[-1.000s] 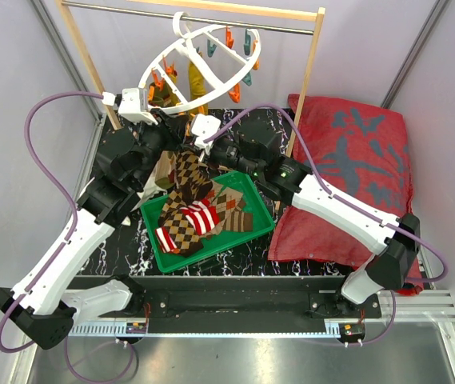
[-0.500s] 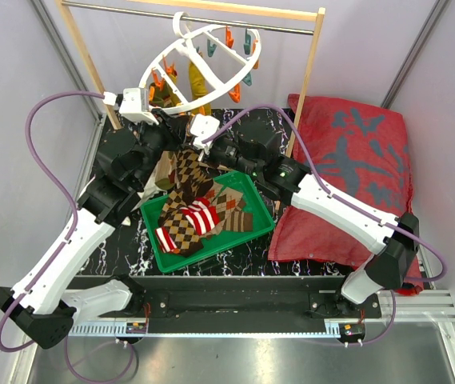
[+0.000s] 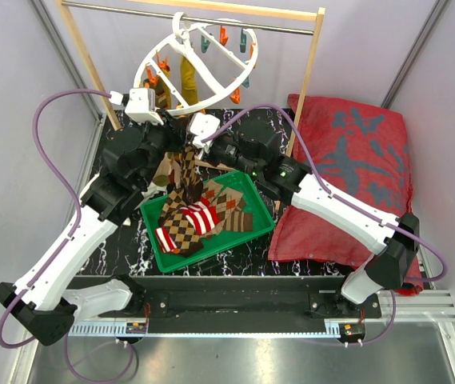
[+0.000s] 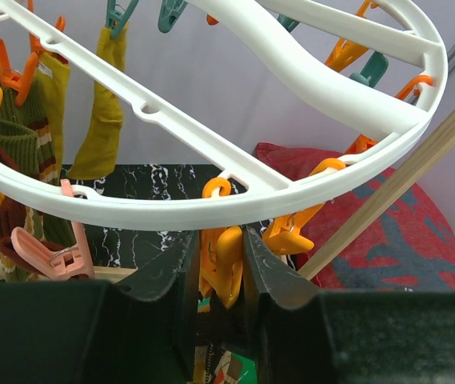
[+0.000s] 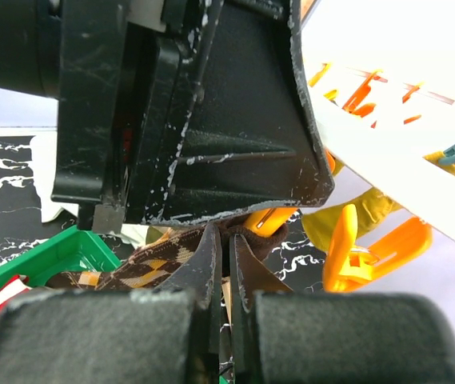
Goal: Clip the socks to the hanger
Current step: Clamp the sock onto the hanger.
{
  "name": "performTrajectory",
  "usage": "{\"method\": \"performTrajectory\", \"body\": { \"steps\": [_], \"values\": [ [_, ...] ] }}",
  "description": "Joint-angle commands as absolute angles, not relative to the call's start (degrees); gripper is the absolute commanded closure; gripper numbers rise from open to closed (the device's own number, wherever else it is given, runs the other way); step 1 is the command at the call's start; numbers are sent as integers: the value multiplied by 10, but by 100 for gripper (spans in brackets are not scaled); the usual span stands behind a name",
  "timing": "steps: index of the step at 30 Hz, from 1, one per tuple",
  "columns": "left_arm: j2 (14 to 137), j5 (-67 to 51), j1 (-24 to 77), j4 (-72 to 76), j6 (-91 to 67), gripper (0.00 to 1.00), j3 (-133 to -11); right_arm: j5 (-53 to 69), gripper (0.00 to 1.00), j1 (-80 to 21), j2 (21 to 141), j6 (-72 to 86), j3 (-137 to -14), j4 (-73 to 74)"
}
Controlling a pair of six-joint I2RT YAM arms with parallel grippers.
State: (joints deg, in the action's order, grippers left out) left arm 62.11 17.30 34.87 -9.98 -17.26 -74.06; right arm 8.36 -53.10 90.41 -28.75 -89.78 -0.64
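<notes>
The white ring hanger [image 3: 199, 60] hangs tilted from the metal rod, with orange and teal clips. An olive-yellow sock [image 3: 189, 76] hangs clipped to it. In the left wrist view my left gripper [image 4: 217, 264] is shut on an orange clip [image 4: 229, 254] under the ring's rim [image 4: 211, 200]. My right gripper [image 5: 229, 248] is shut on the dark cuff of a brown argyle sock [image 5: 151, 268], and holds it up against that orange clip [image 5: 271, 218]. The sock [image 3: 187, 172] trails down toward the tray. Both grippers meet below the ring.
A green tray [image 3: 149, 232] holds more argyle socks [image 3: 183, 232] and a red-and-white striped one [image 3: 201, 218]. A big red cushion [image 3: 347, 168] lies to the right. The wooden rack post [image 3: 307, 80] stands beside the right arm. A striped green sock [image 4: 11, 144] is clipped at the left.
The hanger ring has swung slightly to the left. My left gripper still holds the clip. The right gripper keeps the sock cuff at the clip.
</notes>
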Motion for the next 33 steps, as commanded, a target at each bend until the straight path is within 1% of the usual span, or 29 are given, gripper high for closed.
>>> {"method": "performTrajectory", "body": {
  "steps": [1,5,12,16,17,19,20,21,23,25,27,29,30,31,32,33],
  "values": [
    [622,211,353,-107,-156,100,-768,61,100,-538,892,-299,-921,-40],
    [623,236,355,-115,-153,100,-770,51,100,-537,884,-299,-915,-47],
    [628,244,356,-123,-151,100,-774,54,100,-537,875,-294,-911,-61],
    [624,238,356,-122,-151,76,-779,56,100,-537,877,-292,-912,-62],
    [622,237,356,-122,-151,62,-780,57,100,-538,878,-291,-912,-62],
    [616,237,356,-121,-149,49,-781,60,100,-538,882,-291,-912,-64],
    [613,239,356,-120,-149,40,-781,63,100,-537,882,-291,-912,-64],
    [609,241,356,-119,-149,36,-781,64,100,-537,885,-290,-914,-64],
    [598,249,356,-113,-147,32,-777,64,99,-537,885,-288,-915,-65],
    [592,257,356,-105,-141,29,-771,66,96,-537,888,-283,-914,-65],
    [592,268,356,-106,-138,28,-766,64,91,-537,886,-273,-909,-65],
    [595,270,356,-116,-141,27,-764,62,84,-537,884,-258,-903,-66],
    [594,270,356,-119,-149,26,-763,62,81,-537,883,-256,-896,-69],
    [587,268,356,-117,-153,24,-759,61,78,-537,883,-251,-892,-71],
    [583,266,356,-112,-153,23,-749,59,66,-537,882,-248,-887,-70],
    [577,266,356,-108,-154,21,-742,59,60,-537,882,-246,-884,-70]
  ]
}}
